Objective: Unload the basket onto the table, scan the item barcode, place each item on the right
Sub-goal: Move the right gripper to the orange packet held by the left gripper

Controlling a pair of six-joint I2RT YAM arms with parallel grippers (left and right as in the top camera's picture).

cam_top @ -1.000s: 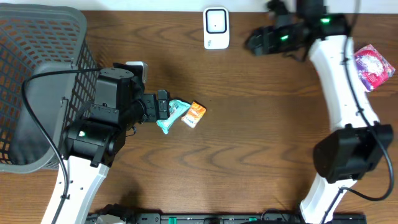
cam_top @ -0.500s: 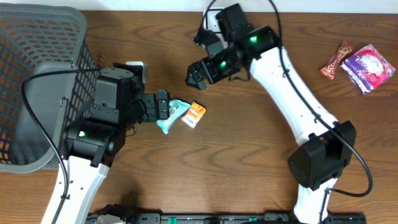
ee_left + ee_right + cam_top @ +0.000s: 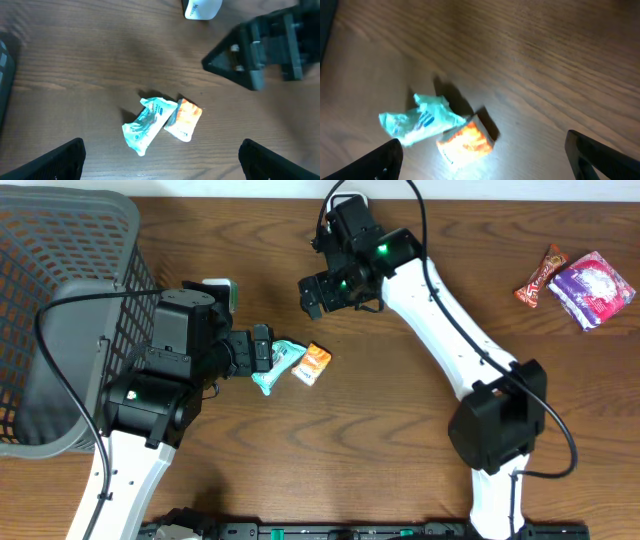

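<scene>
We are hovering two arms over a teal packet (image 3: 283,361) and an orange packet (image 3: 315,364), which are lying touching each other on the wooden table (image 3: 400,460). The left gripper (image 3: 264,348) and right gripper (image 3: 312,292) are standing with jaws wide apart, empty. By our reckoning the work is well under way: lifting an item and showing its barcode to the white scanner (image 3: 202,9) are remaining.

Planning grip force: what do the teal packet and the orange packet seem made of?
Teal packet: probably thin plastic film, crumpled with creased, twisted ends. Orange packet: glossy printed wrapper or small carton, flatter with straighter edges; cannot tell which.
</scene>
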